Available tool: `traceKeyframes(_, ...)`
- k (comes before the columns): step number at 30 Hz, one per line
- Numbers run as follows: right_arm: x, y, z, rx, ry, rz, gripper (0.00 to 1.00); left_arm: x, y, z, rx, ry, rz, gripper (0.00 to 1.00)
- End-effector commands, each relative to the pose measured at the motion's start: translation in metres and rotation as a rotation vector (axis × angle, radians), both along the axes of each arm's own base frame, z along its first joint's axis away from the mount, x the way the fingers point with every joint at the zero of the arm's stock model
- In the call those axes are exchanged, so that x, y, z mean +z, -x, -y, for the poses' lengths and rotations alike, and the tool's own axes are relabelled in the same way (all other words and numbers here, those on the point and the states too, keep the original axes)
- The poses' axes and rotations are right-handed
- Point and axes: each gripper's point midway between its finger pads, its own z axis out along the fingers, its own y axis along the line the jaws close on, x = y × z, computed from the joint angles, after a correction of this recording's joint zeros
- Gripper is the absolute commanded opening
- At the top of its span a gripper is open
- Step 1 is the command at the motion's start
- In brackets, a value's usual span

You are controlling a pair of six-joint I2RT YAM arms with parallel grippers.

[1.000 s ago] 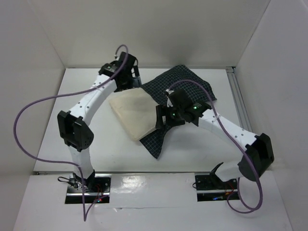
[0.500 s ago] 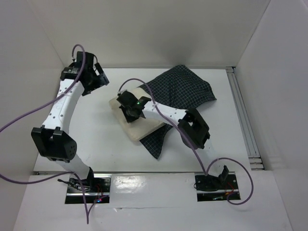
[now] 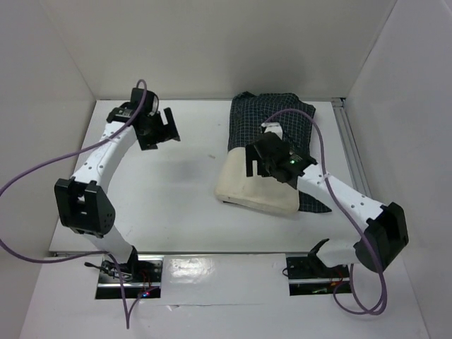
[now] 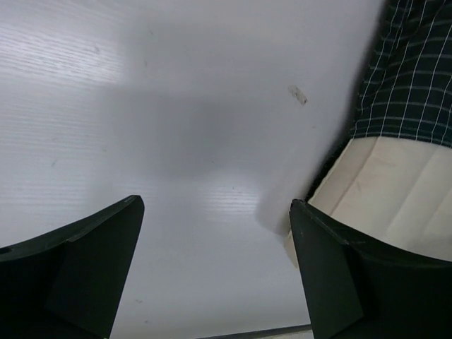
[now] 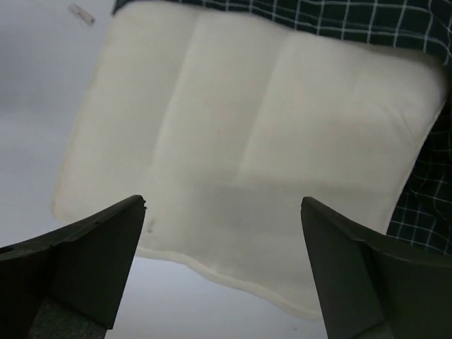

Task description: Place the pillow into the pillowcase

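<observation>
Pillow [image 3: 247,187], cream with faint lengthwise ridges, flat on the white worktop [image 3: 176,183] toward 4 o'clock of centre in the top view. Long side running roughly 9 to 3 o'clock there, only the near-left corner bare on the worktop.

Pillowcase [image 3: 247,120], dark with a fine white check, spread from the pillow's far edge out toward 1 o'clock. A strip of the same cloth showing past the pillow's 3 o'clock end, so partly underneath it. From the right wrist camera, checked pillowcase [image 5: 367,21] bordering the pillow [image 5: 240,141] along 12 o'clock and down the 3 o'clock side. Hard to tell whether that far edge sits inside the opening or merely against it.

Right hand [image 3: 256,164] poised over the pillow's far half, fingers spread wide, nothing gripped. Through its own camera, right hand [image 5: 222,201] framing plain cushion, a soft shadow across the fabric between the two fingers.

Left hand [image 3: 168,127] well apart, out at 10 o'clock over bare worktop, likewise fully spread and empty. In its own view, left hand [image 4: 215,205] above white worktop [image 4: 176,106], with pillow [image 4: 395,191] and pillowcase [image 4: 409,78] off at 3 o'clock.

Small pale scrap [image 4: 297,94] on the worktop just beside the pillowcase, seen again from the right wrist [image 5: 81,13] at 11 o'clock.
</observation>
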Motion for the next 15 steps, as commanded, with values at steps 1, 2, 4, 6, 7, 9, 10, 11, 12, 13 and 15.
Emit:
traceKeyframes(1,-0.003,-0.012,-0.020,-0.008,-0.013,-0.029,0.99,-0.014,0.002,0.035,-0.122,0.045,-0.015,0.98)
traceKeyframes(2,-0.004,-0.019,-0.026,-0.008,-0.008,-0.036,0.99,-0.018,0.005,0.039,-0.122,0.049,-0.030,0.98)
traceKeyframes(4,-0.015,-0.041,-0.043,-0.009,0.016,-0.065,0.99,-0.022,0.008,0.047,-0.143,0.048,-0.033,0.98)
traceKeyframes(6,-0.011,-0.064,-0.062,-0.008,0.001,-0.047,0.99,-0.029,0.013,0.050,-0.152,0.045,-0.053,0.98)
traceKeyframes(7,-0.034,-0.070,-0.072,-0.005,0.016,-0.096,0.99,-0.029,0.013,0.048,-0.147,0.037,-0.052,0.98)
traceKeyframes(9,-0.046,-0.082,-0.089,0.014,-0.011,-0.102,0.97,-0.033,0.014,0.046,-0.142,0.028,-0.061,0.98)
traceKeyframes(10,-0.051,-0.087,-0.095,0.021,-0.016,-0.108,0.94,-0.034,0.017,0.045,-0.142,0.028,-0.063,0.98)
traceKeyframes(11,-0.076,-0.087,-0.097,0.025,0.010,-0.155,0.85,-0.033,0.018,0.047,-0.147,0.035,-0.064,0.98)
traceKeyframes(12,-0.087,-0.083,-0.100,0.040,0.014,-0.196,0.43,-0.037,0.020,0.051,-0.171,0.036,-0.065,0.98)
traceKeyframes(13,-0.092,-0.083,-0.098,0.049,0.020,-0.217,0.18,-0.037,0.024,0.052,-0.185,0.039,-0.068,0.98)
traceKeyframes(15,-0.081,-0.083,-0.091,0.071,0.019,-0.196,0.00,-0.039,0.030,0.063,-0.268,0.064,-0.068,0.98)
